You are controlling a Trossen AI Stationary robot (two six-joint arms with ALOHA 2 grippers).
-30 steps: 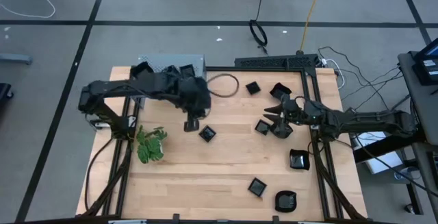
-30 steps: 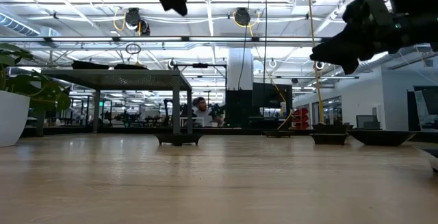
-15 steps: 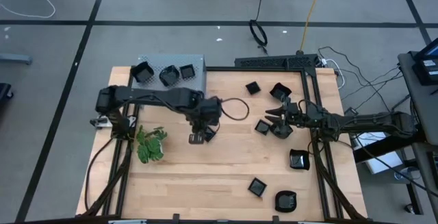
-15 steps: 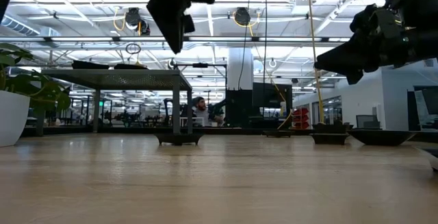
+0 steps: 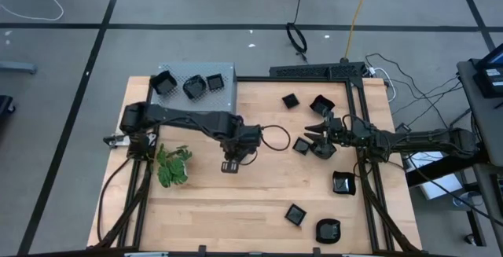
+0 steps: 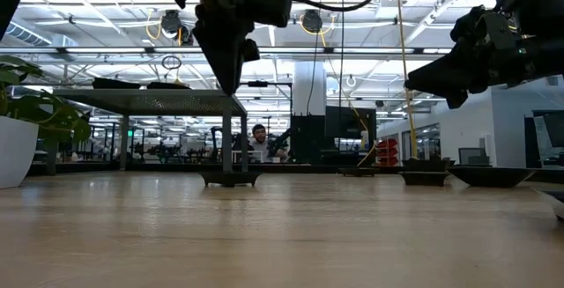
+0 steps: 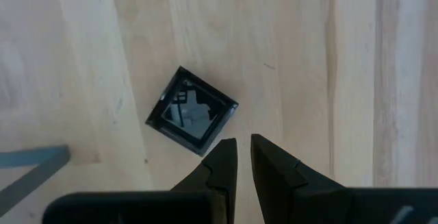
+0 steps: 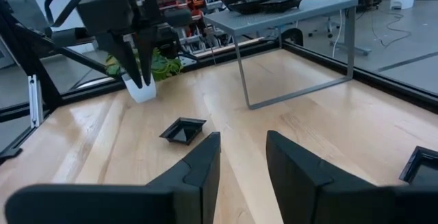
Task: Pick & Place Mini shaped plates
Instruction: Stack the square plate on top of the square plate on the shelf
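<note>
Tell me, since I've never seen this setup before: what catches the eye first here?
The left gripper hangs mid-table, fingers nearly shut, just beside a small square black plate on the wood. Black plates lie scattered over the table's right half, where the right gripper hovers open, and three more sit on the grey perforated shelf at the far left corner.

— Where are the mini plates sitting?
— Three black dishes [image 5: 191, 85] up on the grey shelf [image 5: 228, 71]. One square plate [image 7: 192, 112] lies flat on the wood, turned corner-on, glossy.
— And the right side?
— More black plates [image 5: 343, 182] scattered on the table, two of them right beside each other: square ones and a rounder one [image 5: 328, 230] at the near edge.
</note>
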